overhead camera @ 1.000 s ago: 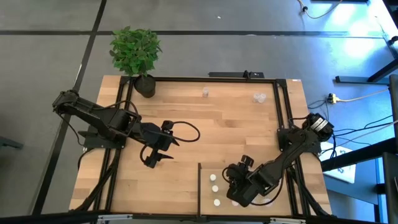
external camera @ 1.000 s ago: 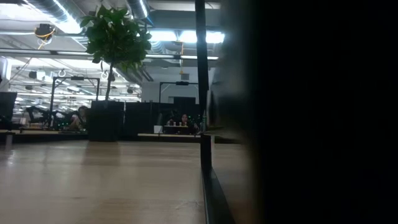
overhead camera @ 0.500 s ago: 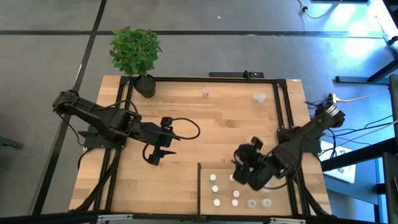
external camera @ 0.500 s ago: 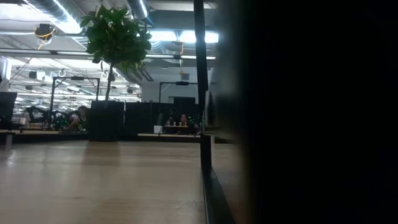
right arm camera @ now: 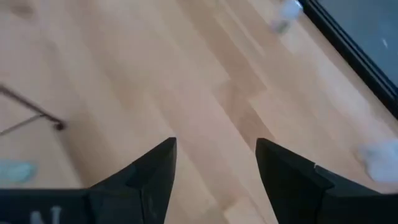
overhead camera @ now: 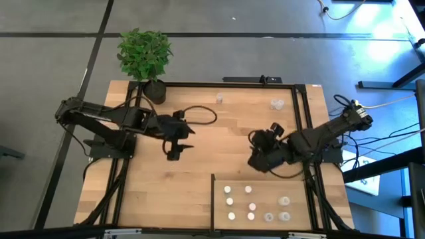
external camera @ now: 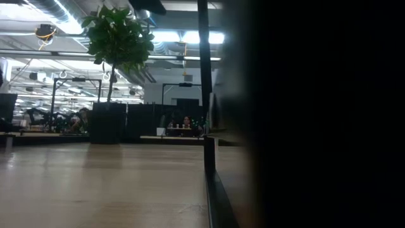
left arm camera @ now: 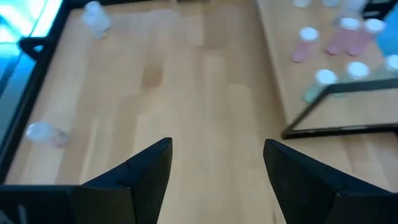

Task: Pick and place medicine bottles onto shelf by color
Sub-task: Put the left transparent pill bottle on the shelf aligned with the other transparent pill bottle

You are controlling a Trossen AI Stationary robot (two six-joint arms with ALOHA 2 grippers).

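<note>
The planked tabletop (overhead camera: 192, 159) is seen from above with both arms over its middle band. The shelf (overhead camera: 260, 199), a pale panel with a black edge strip, lies at the near right part of the tabletop, and 9 medicine bottles (overhead camera: 248, 189) are already set on it: white-capped ones toward its left, greyish ones toward its right. In the left wrist view some of them look pinkish.

A potted plant (overhead camera: 145, 56) stands at the far left corner.

The left claw (overhead camera: 174, 153) hangs over bare wood left of centre, its fingers released and nothing between them. The right claw (overhead camera: 255, 161) is held just beyond the shelf's far edge, likewise spread and empty.

2 places near the far edge are not yet cleared: a single clear bottle (overhead camera: 219, 99) and a small cluster of clear bottles (overhead camera: 277, 103) toward the far right corner.

The step in hand is judged to be the reach for another bottle, between a placement and the next pick. The next move calls for a claw to be carried to the far edge, lowered around 1 bottle without its neighbours being tipped, and closed on it.
</note>
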